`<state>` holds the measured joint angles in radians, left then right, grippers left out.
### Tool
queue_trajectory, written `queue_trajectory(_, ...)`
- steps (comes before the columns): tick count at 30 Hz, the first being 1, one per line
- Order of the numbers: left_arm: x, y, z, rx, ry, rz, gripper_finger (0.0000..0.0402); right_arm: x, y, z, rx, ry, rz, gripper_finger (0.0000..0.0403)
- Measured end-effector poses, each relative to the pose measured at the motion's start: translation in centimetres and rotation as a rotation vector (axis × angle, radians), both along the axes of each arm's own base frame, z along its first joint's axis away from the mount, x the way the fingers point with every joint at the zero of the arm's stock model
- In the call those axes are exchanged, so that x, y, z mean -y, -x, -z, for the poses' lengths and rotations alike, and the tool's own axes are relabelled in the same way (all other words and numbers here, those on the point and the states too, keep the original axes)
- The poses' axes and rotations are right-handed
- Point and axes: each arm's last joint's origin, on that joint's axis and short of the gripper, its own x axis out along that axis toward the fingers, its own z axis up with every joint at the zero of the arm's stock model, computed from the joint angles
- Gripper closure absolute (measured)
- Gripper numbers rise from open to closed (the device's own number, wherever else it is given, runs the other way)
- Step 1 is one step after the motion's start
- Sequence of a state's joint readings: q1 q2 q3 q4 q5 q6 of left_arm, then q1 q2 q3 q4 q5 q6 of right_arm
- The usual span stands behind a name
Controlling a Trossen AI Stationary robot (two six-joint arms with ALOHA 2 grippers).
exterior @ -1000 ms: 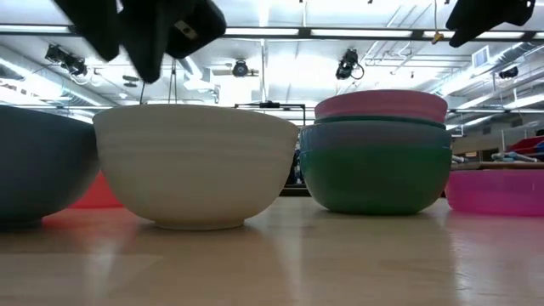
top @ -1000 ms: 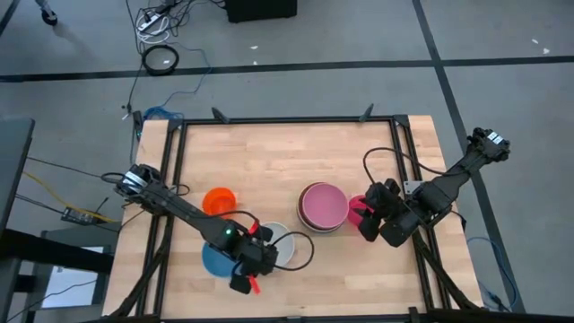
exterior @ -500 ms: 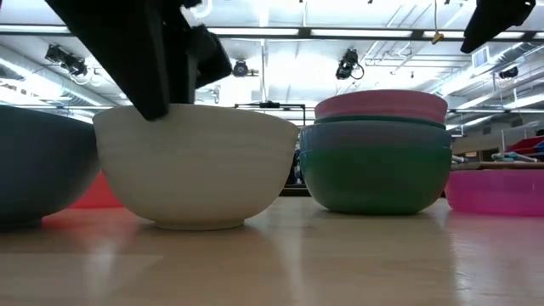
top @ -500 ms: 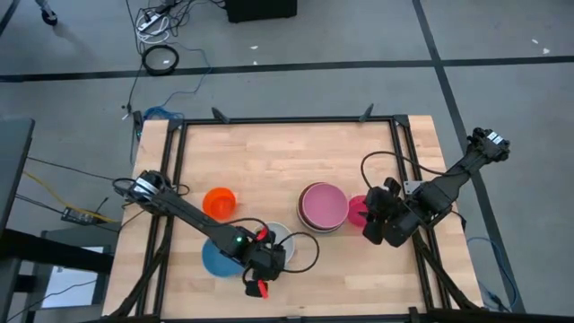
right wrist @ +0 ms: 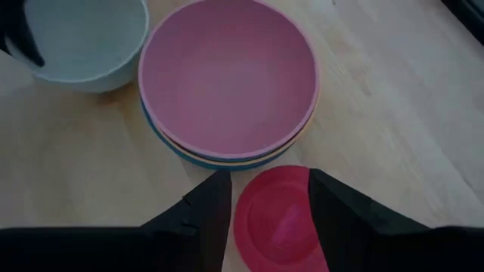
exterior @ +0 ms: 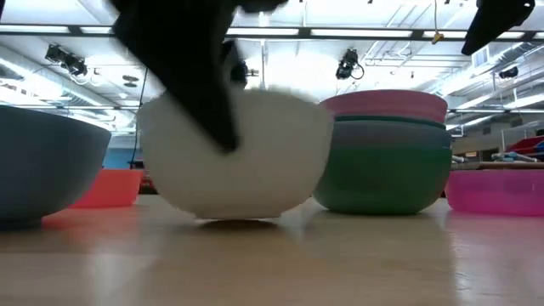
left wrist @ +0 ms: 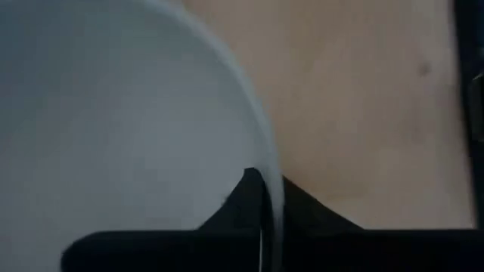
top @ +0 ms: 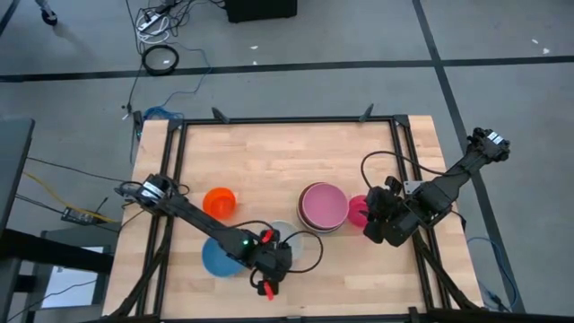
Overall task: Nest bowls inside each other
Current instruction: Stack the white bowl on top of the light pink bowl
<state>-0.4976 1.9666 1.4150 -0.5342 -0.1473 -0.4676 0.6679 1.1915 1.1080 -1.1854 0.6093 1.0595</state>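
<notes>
The white bowl (top: 291, 235) is near the table's front, tipped, with my left gripper (top: 272, 258) shut on its rim. Close by on its right is a stack of bowls (top: 323, 206) with a pink one (right wrist: 227, 83) on top. A small magenta bowl (right wrist: 276, 219) rests on its base right of the stack. My right gripper (right wrist: 268, 175) hangs open high above it, one finger to each side. A blue bowl (top: 213, 258) and an orange bowl (top: 219, 202) sit on the left. My left gripper pinches the white bowl's rim (left wrist: 266, 151) on the side toward the table's near edge. One finger is inside the bowl and one outside. The fingers (exterior: 204, 93) slant down from the near left. The bowl is tipped, its underside close to the table.
The blue bowl (exterior: 34, 170) is close on the white bowl's left, and the stack (exterior: 382, 153) almost touches it on the right. The far third of the wooden table (top: 287, 152) is bare wood. A black frame edges the table.
My left gripper has sunk toward the stack, rolled, and shut on the white bowl's rim. The white bowl has shifted toward the stack and tipped. My right gripper has rolled a little above the magenta bowl.
</notes>
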Motion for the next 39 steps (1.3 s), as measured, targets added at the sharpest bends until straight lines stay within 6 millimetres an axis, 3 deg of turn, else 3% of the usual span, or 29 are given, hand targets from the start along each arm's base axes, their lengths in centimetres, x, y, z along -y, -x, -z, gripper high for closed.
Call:
queue_trajectory(4,0.2,-0.8,-2.6,0.045,-0.059,0.026,0.0389,0.0,0.0,0.0,0.005,0.01,0.003,0.0242)
queue_trajectory(8,0.0,-1.6,-7.1,0.124,-0.234,0.059,0.0393,0.1,0.0,0.0,0.01,0.017,0.015,0.0243)
queue_trajectory(11,-1.3,-2.7,-10.0,0.198,-0.341,0.078,0.0394,0.2,0.2,0.0,0.008,0.025,0.035,0.0243)
queue_trajectory(14,-3.6,-4.0,-11.5,0.229,-0.413,0.081,0.0394,0.3,0.6,0.1,0.0,0.032,0.071,0.0243)
queue_trajectory(20,-8.7,-6.0,-11.4,0.222,-0.403,0.093,0.0395,0.3,2.7,0.3,-0.028,0.052,0.194,0.0243)
queue_trajectory(24,-10.5,-6.9,-11.0,0.258,-0.35,0.109,0.0395,0.0,4.1,0.3,-0.03,0.057,0.235,0.0243)
queue_trajectory(34,-10.2,-7.3,-9.2,0.309,-0.242,0.134,0.0395,-0.9,5.2,0.2,0.026,0.015,0.253,0.0243)
queue_trajectory(39,-9.6,-7.5,-9.2,0.356,-0.222,0.122,0.0366,-0.9,5.3,0.2,0.026,0.014,0.252,0.0243)
